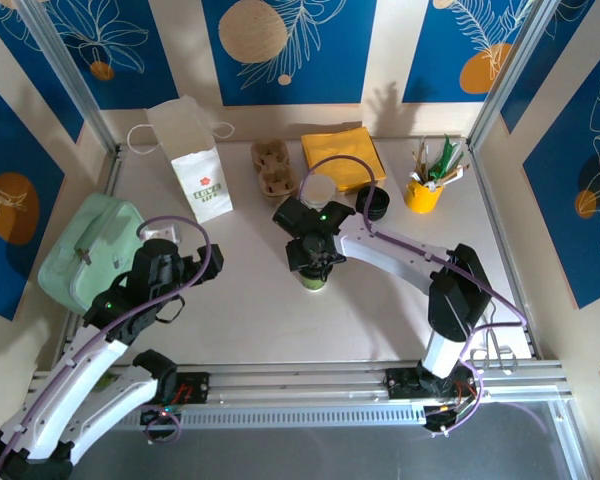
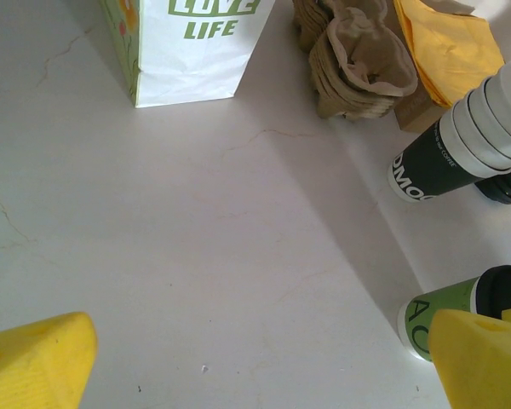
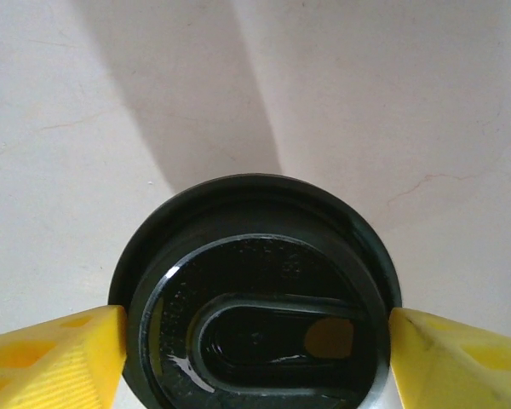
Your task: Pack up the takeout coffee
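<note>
The takeout coffee stands upright mid-table, a cup with a green band and a round black lid. My right gripper reaches down over it; in the right wrist view its yellow fingers press against both sides of the lid's rim, with the gripper shut on the cup. My left gripper hovers at the table's left, open over bare tabletop, with the cup just past its right finger. The white paper bag stands upright at the back left.
A stack of cups and a pile of black lids sit just behind the coffee. Brown cup carriers, yellow napkins and a yellow utensil cup line the back. A mint lunch bag lies far left.
</note>
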Robot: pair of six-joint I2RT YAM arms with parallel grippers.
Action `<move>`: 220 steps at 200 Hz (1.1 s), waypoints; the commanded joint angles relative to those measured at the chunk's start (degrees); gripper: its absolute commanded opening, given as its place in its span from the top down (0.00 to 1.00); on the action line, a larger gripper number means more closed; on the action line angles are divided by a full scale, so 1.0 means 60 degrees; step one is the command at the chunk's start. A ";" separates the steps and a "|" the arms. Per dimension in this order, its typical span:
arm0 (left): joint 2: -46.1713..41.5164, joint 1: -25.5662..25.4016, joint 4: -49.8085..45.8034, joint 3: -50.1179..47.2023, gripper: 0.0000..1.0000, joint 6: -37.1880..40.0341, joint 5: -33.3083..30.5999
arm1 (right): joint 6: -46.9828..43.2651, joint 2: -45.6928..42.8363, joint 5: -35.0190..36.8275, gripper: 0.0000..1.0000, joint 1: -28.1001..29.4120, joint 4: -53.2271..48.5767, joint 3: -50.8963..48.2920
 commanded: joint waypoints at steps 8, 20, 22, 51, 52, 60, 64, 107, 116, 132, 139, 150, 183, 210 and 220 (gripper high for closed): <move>-0.0012 0.0120 0.0182 -0.0117 0.01 -0.0094 0.0127 | 0.0129 0.0129 -0.0164 0.26 -0.0027 -0.0216 0.0048; -0.0011 0.0120 0.0237 -0.0125 0.01 -0.0074 0.0180 | 0.0129 0.0114 -0.0118 0.27 0.0011 -0.0269 0.0093; -0.0011 0.0123 0.0245 -0.0121 0.01 -0.0075 0.0191 | 0.0123 0.0104 -0.0106 0.28 0.0012 -0.0281 0.0100; -0.0005 0.0119 0.0362 -0.0121 0.01 -0.0075 0.0239 | 0.0090 0.0086 -0.0110 0.28 0.0045 -0.0380 0.0125; -0.0001 0.0119 0.0363 -0.0123 0.01 -0.0068 0.0239 | 0.0084 0.0086 -0.0106 0.28 0.0046 -0.0379 0.0121; 0.0002 0.0121 0.0380 -0.0111 0.01 -0.0085 0.0252 | 0.0068 0.0086 -0.0128 0.28 0.0030 -0.0406 0.0117; 0.0003 0.0121 0.0390 -0.0110 0.01 -0.0086 0.0253 | 0.0055 0.0077 -0.0155 0.28 0.0021 -0.0407 0.0111; 0.0087 0.0119 0.0508 -0.0129 0.01 -0.0047 0.0371 | -0.0068 0.0105 -0.0656 0.24 -0.0049 -0.0566 0.0117; 0.0098 0.0120 0.0537 -0.0125 0.01 -0.0059 0.0396 | -0.0074 0.0129 -0.0688 0.24 -0.0082 -0.0598 0.0138; 0.0120 0.0120 0.0592 -0.0125 0.01 -0.0076 0.0478 | -0.0146 0.0166 -0.0676 0.24 -0.0085 -0.0654 0.0173; 0.0134 0.0120 0.0602 -0.0125 0.00 -0.0095 0.0488 | -0.0157 0.0193 -0.0675 0.24 -0.0086 -0.0709 0.0204; 0.0156 0.0116 0.0629 -0.0110 0.01 -0.0091 0.0503 | -0.0172 0.0244 -0.0695 0.24 -0.0100 -0.0797 0.0233; 0.0215 0.0118 0.0603 -0.0095 0.00 -0.0163 0.0451 | -0.0173 0.0406 -0.0654 0.25 -0.0144 -0.1189 0.0400; 0.0244 0.0120 0.0556 -0.0124 0.01 -0.0187 0.0447 | -0.0172 0.0570 -0.0709 0.25 -0.0225 -0.1560 0.0622; 0.0246 0.0128 0.0558 -0.0127 0.01 -0.0180 0.0445 | -0.0197 0.0610 -0.0816 0.24 -0.0252 -0.1516 0.0602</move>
